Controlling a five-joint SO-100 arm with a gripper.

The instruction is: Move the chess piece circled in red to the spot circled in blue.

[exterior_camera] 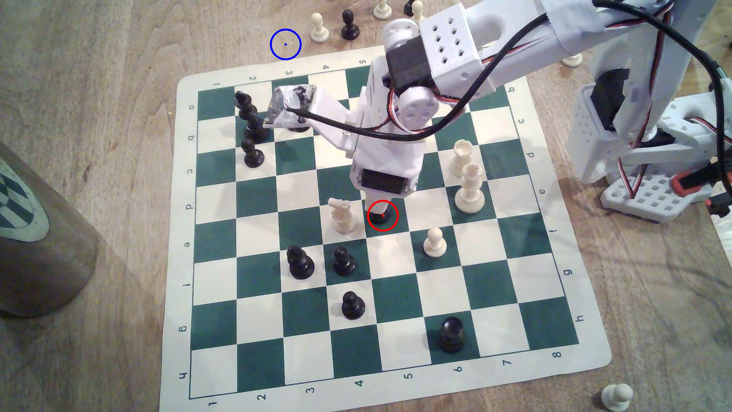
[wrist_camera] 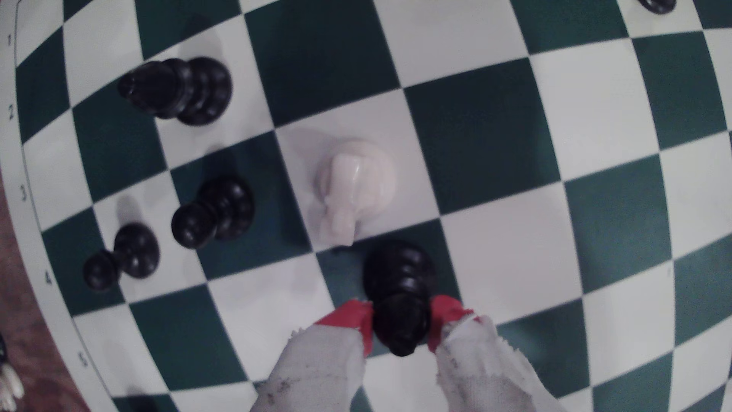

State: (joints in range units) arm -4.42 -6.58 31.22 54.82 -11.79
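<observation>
The black bishop (exterior_camera: 382, 216) stands upright on a green square near the middle of the chessboard (exterior_camera: 515, 317), inside the red circle. The arm comes down almost straight over it, so in the exterior view just its round base shows under the wrist. In the wrist view the jaws (wrist_camera: 401, 325) sit one on each side of the bishop's (wrist_camera: 400, 285) head and neck. The red-taped fingertips (wrist_camera: 348, 315) look to be touching it on both sides, jaws nearly closed on the piece; base still on its square, not lifted.

The white knight (exterior_camera: 341, 216) is just beside the bishop on the neighbouring white square, on the exterior view's left; it stays clear of the jaws. Four black pieces stand lower on the board in the exterior view: two side by side (exterior_camera: 301, 262) (exterior_camera: 344, 261), a pawn (exterior_camera: 352, 305) below them and a rook further right. A white pawn (exterior_camera: 435, 242) stands to the exterior view's right of the bishop.

The blue circle (exterior_camera: 285, 44) is on bare wood of the table (exterior_camera: 99, 119), off the board past its far edge, well apart from the bishop. A white pawn (exterior_camera: 319, 27) and a black pawn (exterior_camera: 349, 25) stand on the table near it.
</observation>
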